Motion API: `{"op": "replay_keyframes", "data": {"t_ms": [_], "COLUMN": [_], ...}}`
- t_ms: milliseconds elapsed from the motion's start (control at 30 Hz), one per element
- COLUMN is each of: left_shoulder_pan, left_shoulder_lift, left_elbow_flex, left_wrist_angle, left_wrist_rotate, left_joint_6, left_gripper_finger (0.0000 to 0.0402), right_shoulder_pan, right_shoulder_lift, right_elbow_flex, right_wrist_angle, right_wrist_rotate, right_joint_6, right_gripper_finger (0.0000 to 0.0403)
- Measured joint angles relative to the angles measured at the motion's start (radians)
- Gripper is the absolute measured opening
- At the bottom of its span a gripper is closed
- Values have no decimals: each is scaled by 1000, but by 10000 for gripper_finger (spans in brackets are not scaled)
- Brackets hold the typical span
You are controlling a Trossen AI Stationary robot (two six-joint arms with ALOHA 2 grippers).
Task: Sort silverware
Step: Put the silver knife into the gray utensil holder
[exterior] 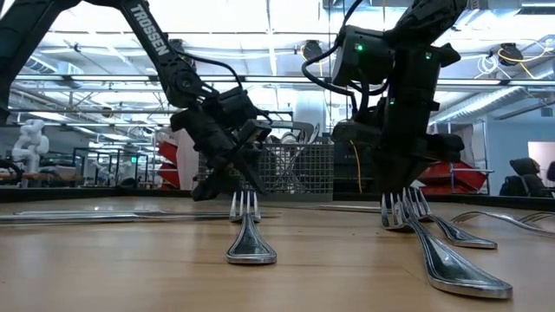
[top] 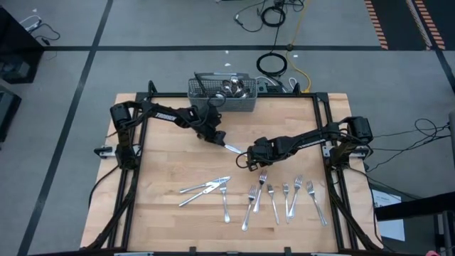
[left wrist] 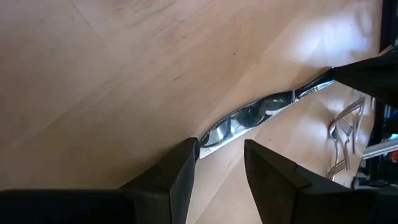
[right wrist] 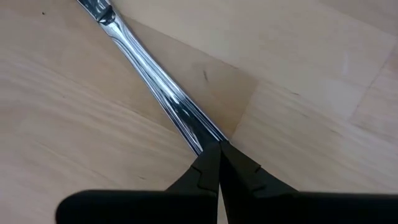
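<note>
A slim shiny piece of silverware (top: 232,148) lies between my two grippers at the table's middle. My right gripper (right wrist: 216,149) is shut on one end of it. My left gripper (left wrist: 221,146) stands open at the other end (left wrist: 208,137), one finger on each side; that end runs in beside one finger (left wrist: 186,158). Several forks (top: 284,195) lie in a row near the front right. A few more pieces (top: 206,188) lie to their left. The grey wire-mesh basket (top: 222,99) stands at the far edge. My right gripper pinches the piece's narrow end (right wrist: 202,140) between its two fingertips, which come steeply from above. The rest of the piece (right wrist: 155,87) runs away from the fingers low over the wood; I cannot tell whether it rests there. My left gripper's finger is close to the wide end; I cannot tell whether they touch.
The basket holds more shiny pieces (top: 234,89). In the low view, fork tines (exterior: 245,208) and handles (exterior: 451,260) lie close to the camera. Bare wood (top: 163,163) lies at the table's left and between the arms and the forks. A black frame (top: 320,107) borders the table.
</note>
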Motion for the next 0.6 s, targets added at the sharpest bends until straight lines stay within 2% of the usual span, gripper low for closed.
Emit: {"op": "replay_keyframes", "data": {"t_ms": [200,333,600], "left_shoulder_pan": [25,40,42], "left_shoulder_lift": [-7,-11,-10], "left_elbow_flex": [0,1,-1], "left_wrist_angle": [-42,-119,-87], "left_wrist_rotate": [33,48,64], "left_joint_6": [8,75,-35], "left_gripper_finger": [153,153,153], "right_shoulder_pan": [0,0,-2], "right_shoulder_lift": [1,1,1], "right_elbow_flex": [0,0,0], "right_wrist_angle": [21,37,37], "right_wrist_rotate": [-2,-1,2], "right_joint_6": [-7,-23,-32], "right_gripper_finger": [0,0,0]}}
